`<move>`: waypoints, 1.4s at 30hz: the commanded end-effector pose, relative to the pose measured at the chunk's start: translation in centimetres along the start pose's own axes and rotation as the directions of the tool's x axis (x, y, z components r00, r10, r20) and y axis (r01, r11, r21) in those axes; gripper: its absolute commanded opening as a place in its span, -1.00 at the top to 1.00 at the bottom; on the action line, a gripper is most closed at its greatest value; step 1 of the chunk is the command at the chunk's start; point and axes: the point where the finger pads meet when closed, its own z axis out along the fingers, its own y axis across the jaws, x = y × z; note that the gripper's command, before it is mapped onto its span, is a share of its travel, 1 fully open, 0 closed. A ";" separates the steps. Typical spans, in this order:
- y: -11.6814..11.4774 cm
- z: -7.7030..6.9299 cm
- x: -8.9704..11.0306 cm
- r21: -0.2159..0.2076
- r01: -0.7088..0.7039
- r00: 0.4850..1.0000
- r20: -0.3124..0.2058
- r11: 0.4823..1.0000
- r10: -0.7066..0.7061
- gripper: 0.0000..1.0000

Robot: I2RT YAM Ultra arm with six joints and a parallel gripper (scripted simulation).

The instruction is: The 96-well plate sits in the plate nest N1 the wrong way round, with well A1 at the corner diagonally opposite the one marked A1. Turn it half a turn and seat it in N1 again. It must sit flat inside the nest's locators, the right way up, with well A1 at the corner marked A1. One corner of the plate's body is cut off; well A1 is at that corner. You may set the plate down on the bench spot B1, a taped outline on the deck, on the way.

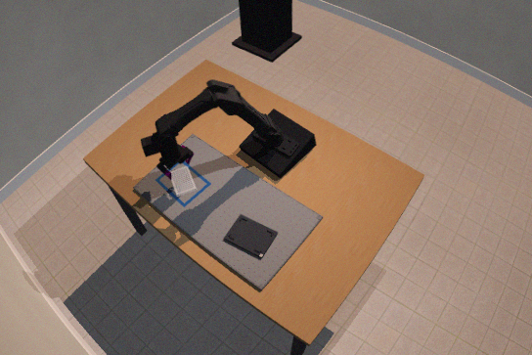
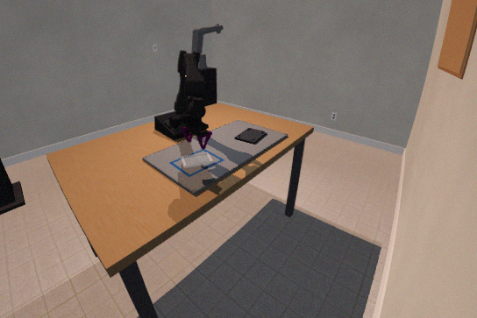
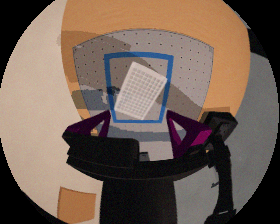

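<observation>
The white 96-well plate (image 1: 184, 179) lies flat inside the blue taped outline B1 (image 1: 183, 184) on the grey deck, skewed to the outline. It also shows in the exterior view (image 2: 197, 159) and in the wrist view (image 3: 143, 91). My gripper (image 3: 138, 113) with purple fingers is open and empty. It hovers above the plate's near edge and does not touch it (image 2: 196, 137). The dark plate nest N1 (image 1: 250, 236) sits empty at the other end of the deck, with a small light mark at one corner (image 1: 261, 254).
The grey deck (image 1: 230, 207) lies on an orange table (image 1: 274, 183). My arm's black base (image 1: 279, 144) stands behind the deck. A tall black pedestal (image 1: 265, 2) stands on the floor beyond the table.
</observation>
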 end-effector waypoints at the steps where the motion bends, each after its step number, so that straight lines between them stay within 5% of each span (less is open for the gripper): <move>1: 0.4 -2.0 -0.7 -0.044 -0.174 0.984 0.017 0.984 0.175 -1.00; 9: 0.4 -2.0 -0.7 -0.047 -0.427 0.904 0.005 0.903 0.428 -1.00; 42: 0.4 -2.0 -0.7 -0.047 -0.429 0.903 0.005 0.902 0.429 -1.00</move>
